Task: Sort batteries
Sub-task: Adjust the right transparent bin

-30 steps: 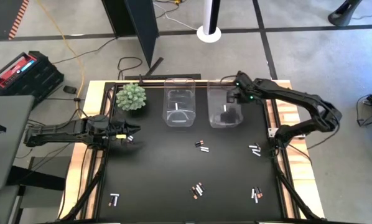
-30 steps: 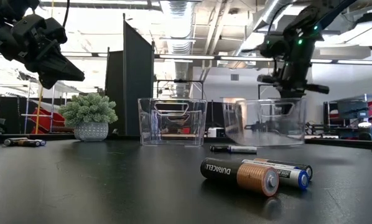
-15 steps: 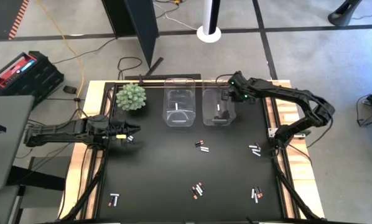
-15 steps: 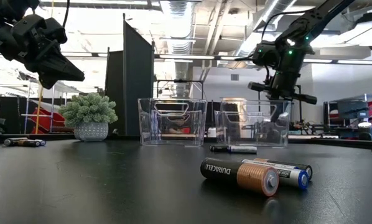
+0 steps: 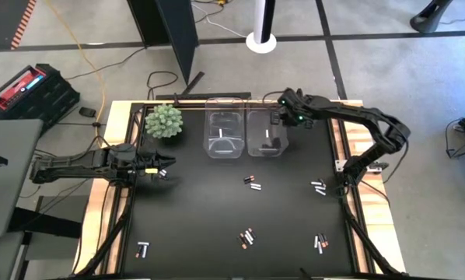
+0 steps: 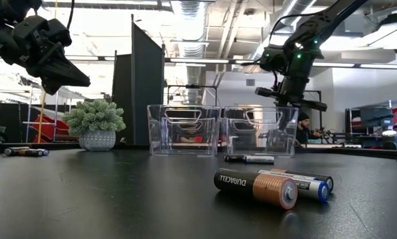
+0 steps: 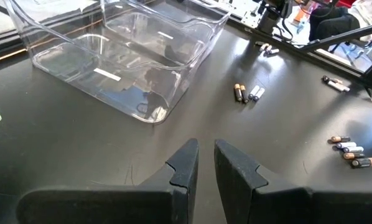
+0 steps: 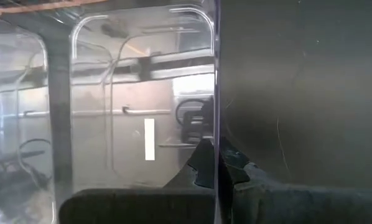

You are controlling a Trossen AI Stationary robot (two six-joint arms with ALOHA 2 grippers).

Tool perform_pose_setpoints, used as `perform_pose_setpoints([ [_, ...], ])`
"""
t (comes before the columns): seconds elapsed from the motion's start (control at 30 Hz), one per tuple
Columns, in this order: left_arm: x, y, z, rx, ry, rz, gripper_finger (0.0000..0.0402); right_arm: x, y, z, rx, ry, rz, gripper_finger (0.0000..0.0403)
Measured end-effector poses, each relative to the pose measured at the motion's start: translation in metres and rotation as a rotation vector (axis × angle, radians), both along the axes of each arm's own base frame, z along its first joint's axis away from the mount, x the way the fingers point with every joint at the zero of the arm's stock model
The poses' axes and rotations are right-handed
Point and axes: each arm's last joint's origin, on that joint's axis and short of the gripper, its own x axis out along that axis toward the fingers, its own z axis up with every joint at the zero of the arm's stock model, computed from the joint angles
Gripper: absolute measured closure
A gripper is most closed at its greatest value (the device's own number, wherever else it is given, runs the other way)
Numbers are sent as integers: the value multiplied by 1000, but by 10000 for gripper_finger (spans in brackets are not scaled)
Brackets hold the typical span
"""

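Two clear bins stand side by side at the table's far edge: the left bin (image 5: 223, 134) and the right bin (image 5: 265, 140). My right gripper (image 5: 278, 120) is shut on the right bin's right wall. Batteries lie in small groups on the black mat: near the middle (image 5: 252, 183), at the right (image 5: 319, 187), and near the front (image 5: 246, 237) (image 5: 320, 243) (image 5: 142, 250). My left gripper (image 5: 165, 166) hovers above the mat's left side; its fingers (image 7: 185, 163) are a narrow gap apart with nothing between them. My right gripper pinches the right bin's right wall (image 8: 217, 106) at its rim, one finger (image 8: 201, 163) inside the bin and one outside. The fingers come from above, slanting down. The bin stands upright with its bottom (image 6: 261, 154) on the mat, next to the left bin.
A small potted plant (image 5: 164, 120) stands at the far left of the mat, beside the left bin. A group of batteries (image 6: 271, 187) lies close to the low camera. Bare mat lies between the bins and the batteries.
My right gripper has moved toward the table's left edge, staying shut on the right bin's wall. The bin has gone with it across the mat and now stands right beside the left bin.
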Motion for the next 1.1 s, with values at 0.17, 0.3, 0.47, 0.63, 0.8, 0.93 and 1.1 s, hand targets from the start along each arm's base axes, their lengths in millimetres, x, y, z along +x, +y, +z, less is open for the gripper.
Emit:
perform_pose_setpoints([
  [0.17,0,0,0,0,0,0,352,1,-1,3,-5,10,12,397],
  [0.3,0,0,0,6,2,-2,352,-1,-2,4,-4,26,28,394],
  [0.47,0,0,0,11,3,-4,352,-2,-1,4,-4,31,34,383],
  [0.63,0,0,0,11,3,-4,352,-1,-1,4,-6,27,29,378],
  [0.8,0,0,0,11,3,-4,352,-1,-2,4,-7,24,26,377],
  [0.93,0,0,0,11,3,-4,352,-1,-2,4,-7,23,25,377],
  [1.1,0,0,0,11,3,-4,352,-1,-2,5,-7,22,25,375],
])
